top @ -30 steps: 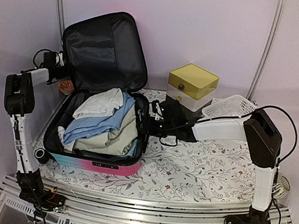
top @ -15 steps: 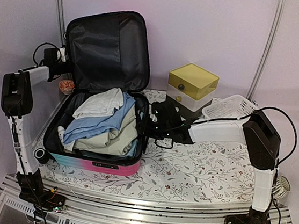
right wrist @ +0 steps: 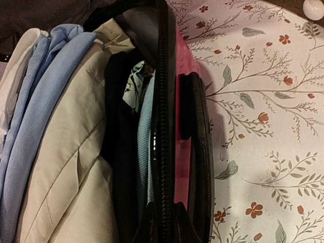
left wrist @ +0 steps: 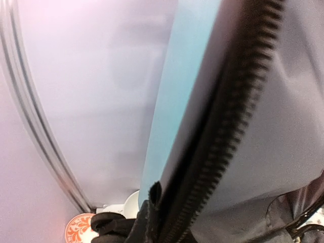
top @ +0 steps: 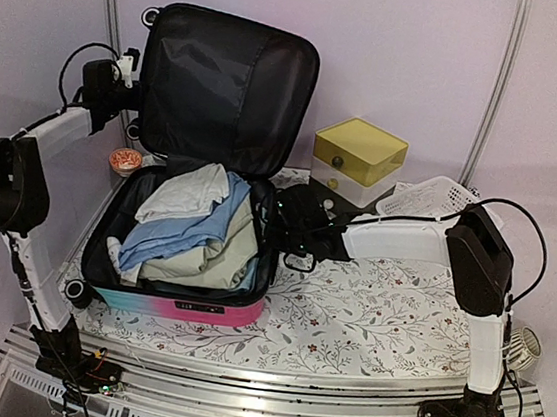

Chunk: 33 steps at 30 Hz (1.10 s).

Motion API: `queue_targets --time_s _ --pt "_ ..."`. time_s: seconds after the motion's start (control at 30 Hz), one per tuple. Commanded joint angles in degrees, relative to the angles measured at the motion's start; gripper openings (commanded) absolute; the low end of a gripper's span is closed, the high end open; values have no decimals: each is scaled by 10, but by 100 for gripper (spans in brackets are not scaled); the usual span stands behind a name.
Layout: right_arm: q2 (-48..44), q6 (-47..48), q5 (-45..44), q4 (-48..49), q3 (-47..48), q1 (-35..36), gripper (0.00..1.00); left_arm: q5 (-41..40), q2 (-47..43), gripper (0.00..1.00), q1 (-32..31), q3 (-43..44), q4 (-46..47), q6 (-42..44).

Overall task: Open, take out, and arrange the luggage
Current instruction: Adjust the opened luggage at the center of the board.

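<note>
Holding the luggage (top: 221, 91) open on the left of the floral desk (top: 376, 320), lid upright, lower shell heaped with folded clothes (top: 196, 229). Clamping the lid's left zipper edge with the left jaws closed tight; pinching the lower shell's right rim with the right jaws, likewise closed, near a yellow-topped drawer box (top: 358, 157).

Luggage (top: 187, 309) shell looked hard, smooth, faintly glossy. Lid lining (top: 227, 87) was black matt cloth, creased. Zipper (left wrist: 228, 131) teeth were coarse, black, dull. Clothes (top: 196, 224) were soft matt cloth. Table cover (top: 366, 319) appeared smooth, printed. Basket (top: 426, 197) was white plastic mesh.
</note>
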State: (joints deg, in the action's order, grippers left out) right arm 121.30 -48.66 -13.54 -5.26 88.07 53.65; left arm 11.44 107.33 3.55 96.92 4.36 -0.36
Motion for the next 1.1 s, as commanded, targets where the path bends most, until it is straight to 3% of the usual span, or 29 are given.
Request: queue_targets --time_s 0.0,0.1,0.37,0.5,0.6,0.73,0.83,0.93,1.07 --pt "33 -13 -36 53 49 -7 3 5 -5 0 -4 95 83 -39" --pt "35 -37 -58 56 61 -14 2 -9 23 0 -3 143 56 -41" --pt "65 -54 -127 58 120 -37 2 -6 187 0 7 405 -23 -73" --pt "68 -55 -99 64 136 -44 3 1 172 0 9 374 6 -90" --pt "51 3 -78 78 111 -36 20 14 144 0 9 321 9 -92" --pt "0 28 -60 143 17 -23 46 15 79 0 9 197 87 -95" --pt "-42 78 -28 202 -46 -15 67 15 62 0 10 164 98 -91" --pt "-97 151 -20 279 -120 2 79 7 59 0 13 143 105 -89" --pt "-146 273 -3 312 -176 34 83 7 23 0 18 107 129 -93"
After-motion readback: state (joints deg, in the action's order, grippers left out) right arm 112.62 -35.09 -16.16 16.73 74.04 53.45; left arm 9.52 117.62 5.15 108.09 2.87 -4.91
